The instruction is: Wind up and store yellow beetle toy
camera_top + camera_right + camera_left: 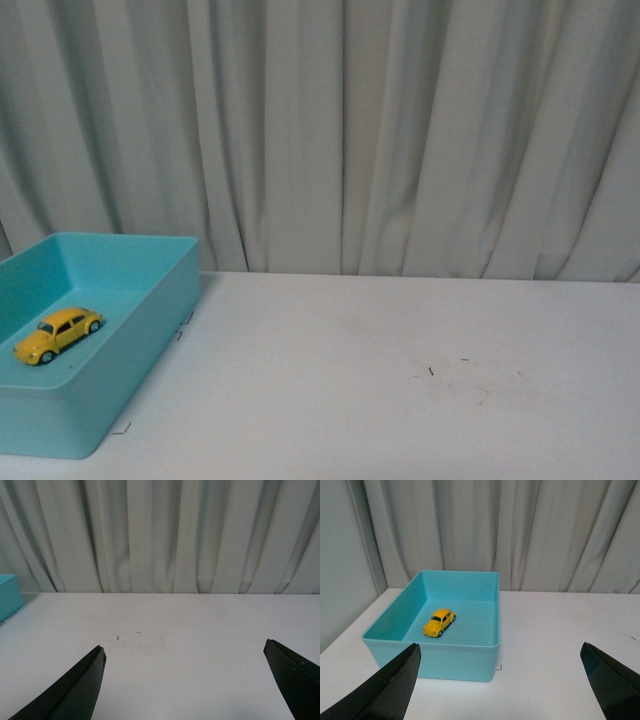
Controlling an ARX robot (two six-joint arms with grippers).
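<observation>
The yellow beetle toy (58, 334) rests on its wheels on the floor of a turquoise bin (150, 330) at the table's left side. In the left wrist view the toy (439, 622) sits inside the bin (470, 655), well beyond my left gripper (500, 652), which is open with nothing between its black fingers (395, 685). My right gripper (185, 652) is open over bare white table, its fingers (77, 690) wide apart and holding nothing. Neither arm shows in the front view.
A white table (400, 380) with small dark marks (431, 371) stretches right of the bin. A pale grey curtain (400, 130) hangs along the table's far edge. A corner of the bin (9, 597) shows in the right wrist view.
</observation>
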